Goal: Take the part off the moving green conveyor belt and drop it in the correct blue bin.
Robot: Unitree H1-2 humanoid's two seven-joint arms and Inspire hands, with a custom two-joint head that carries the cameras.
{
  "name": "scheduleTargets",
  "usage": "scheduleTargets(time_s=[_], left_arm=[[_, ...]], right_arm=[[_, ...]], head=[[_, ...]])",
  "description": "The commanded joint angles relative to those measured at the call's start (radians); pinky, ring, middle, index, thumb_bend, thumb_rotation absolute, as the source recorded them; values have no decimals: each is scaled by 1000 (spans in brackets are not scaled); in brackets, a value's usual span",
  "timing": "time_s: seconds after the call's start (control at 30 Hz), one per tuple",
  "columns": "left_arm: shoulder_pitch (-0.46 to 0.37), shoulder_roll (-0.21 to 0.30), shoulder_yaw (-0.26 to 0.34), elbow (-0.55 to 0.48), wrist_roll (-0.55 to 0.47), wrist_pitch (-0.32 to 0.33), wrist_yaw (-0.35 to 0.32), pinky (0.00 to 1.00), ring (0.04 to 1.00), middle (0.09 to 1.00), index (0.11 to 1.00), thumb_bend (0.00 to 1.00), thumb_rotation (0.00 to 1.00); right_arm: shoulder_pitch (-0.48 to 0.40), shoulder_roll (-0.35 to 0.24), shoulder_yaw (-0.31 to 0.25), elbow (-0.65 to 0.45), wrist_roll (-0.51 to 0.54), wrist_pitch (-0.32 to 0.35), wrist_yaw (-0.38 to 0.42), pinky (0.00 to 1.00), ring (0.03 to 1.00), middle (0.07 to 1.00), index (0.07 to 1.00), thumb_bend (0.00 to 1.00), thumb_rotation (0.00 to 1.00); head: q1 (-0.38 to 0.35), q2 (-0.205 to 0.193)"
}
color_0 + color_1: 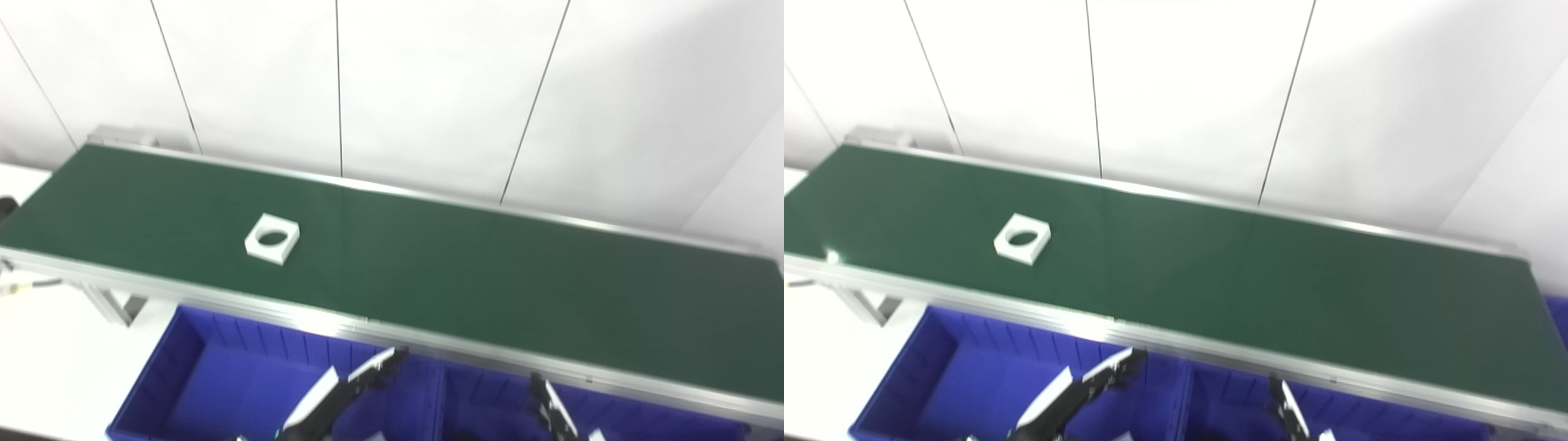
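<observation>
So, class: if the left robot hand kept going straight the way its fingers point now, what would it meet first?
The left robot hand points up and to the right, over the blue bin. It would probably first meet the conveyor's near metal rail, then the green belt. The white part lies off to the left. Depth is unclear.

Backdrop: white panelled wall (429, 92) with thin dark vertical seams, evenly lit; white counter (43, 355) at lower left; metal frame leg (110, 304) standing on it.

White wall panels (429, 92) behind, split by thin dark seams. White table (43, 355) at lower left. A cable (30, 285) runs along its left edge.
</observation>
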Motion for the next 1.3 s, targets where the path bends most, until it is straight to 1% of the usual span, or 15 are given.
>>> scheduleTargets(time_s=[0.0,0.07,0.2,0.33,0.37,0.47,0.5,0.6,0.67,0.77,0.9,1.03,1.13,1.23,1.27], left_arm=[[-15,1,0,-3,13,-47,26,849,903,929,920,931,333],[-16,0,1,-2,11,-42,29,843,902,928,919,935,337],[-19,-6,6,11,-28,-51,29,823,895,928,919,935,300],[-28,-9,10,31,-48,-69,28,839,901,930,932,921,281],[-31,-11,11,37,-54,-76,29,837,900,931,928,918,282],[-40,-18,17,40,-81,-78,25,831,908,949,928,920,306],[-44,-21,23,38,-94,-85,27,830,909,952,929,920,312],[-59,-25,36,31,-115,-104,32,828,917,953,928,900,317],[-76,-16,51,-11,-116,-85,29,829,918,950,924,888,314],[-117,-2,78,-60,-98,-52,30,842,919,948,925,877,338],[-195,8,116,-142,-115,26,13,876,943,969,938,829,336],[-272,40,143,-194,-77,108,3,923,974,993,967,759,338],[-326,62,160,-197,-67,153,2,939,982,992,966,753,340],[-376,87,170,-177,-43,175,5,931,974,992,961,763,360],[-402,101,173,-166,-24,199,2,929,972,992,961,764,360]], right_arm=[[-4,-2,-2,-9,1,-67,-6,964,959,975,1000,775,18],[-6,2,-3,2,7,-79,-9,958,960,975,1000,784,7],[-11,7,-5,15,17,-92,-11,950,900,968,1000,794,0],[-18,11,-9,30,29,-107,-10,957,944,968,1000,792,0],[-20,11,-9,34,28,-110,-12,935,876,968,1000,797,0],[-25,9,-10,36,20,-99,-12,941,908,968,1000,796,0],[-28,8,-12,42,21,-108,-14,942,914,968,1000,796,0],[-36,5,-13,59,15,-126,-19,940,896,959,1000,802,0],[-44,3,-12,67,13,-126,-16,931,932,958,1000,797,0],[-58,6,-12,81,9,-133,-19,930,935,951,1000,805,0],[-76,14,-13,109,16,-160,-24,914,933,945,1000,810,0],[-84,19,-13,117,21,-170,-22,924,931,937,999,811,0],[-92,23,-14,124,23,-174,-22,926,930,938,998,813,0],[-99,24,-15,131,20,-177,-22,913,921,934,993,821,19],[-102,24,-14,132,19,-178,-21,911,920,933,993,821,22]], head=[[-2,-12],[-4,-16],[-8,-25],[-8,-34],[-9,-31],[-12,-27],[-11,-26],[-15,-24],[-19,-22],[-28,-20],[-39,-14],[-52,-10],[-56,-2],[-62,2],[-67,6]])
